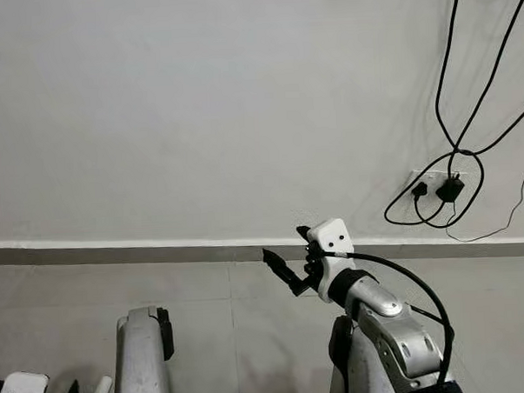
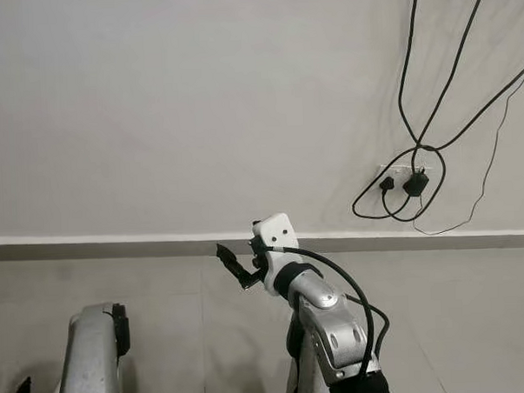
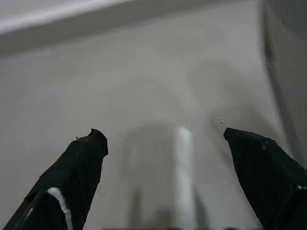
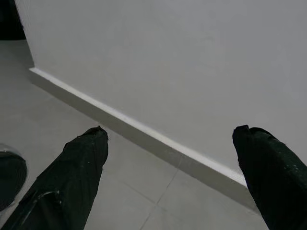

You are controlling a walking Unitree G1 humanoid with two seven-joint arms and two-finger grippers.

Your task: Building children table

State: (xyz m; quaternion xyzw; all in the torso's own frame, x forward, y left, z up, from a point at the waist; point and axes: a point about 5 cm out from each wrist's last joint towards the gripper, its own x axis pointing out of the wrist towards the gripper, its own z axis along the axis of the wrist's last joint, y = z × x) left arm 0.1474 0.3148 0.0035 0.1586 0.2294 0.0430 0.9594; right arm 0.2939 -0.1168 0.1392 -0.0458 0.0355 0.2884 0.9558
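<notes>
The robot faces a grey wall (image 1: 197, 104), the right gripper (image 4: 168, 139) raised before the skirting (image 1: 116, 246) at the wall's foot, jaws spread wide and holding nothing. The left gripper (image 3: 163, 139) hangs low over the tiled floor (image 1: 251, 336) below the wall, likewise parted and unladen. Black cables (image 1: 467, 109) run down the wall to a socket (image 1: 436, 187). A white rod, likely a table leg, can be made out by the left gripper.
</notes>
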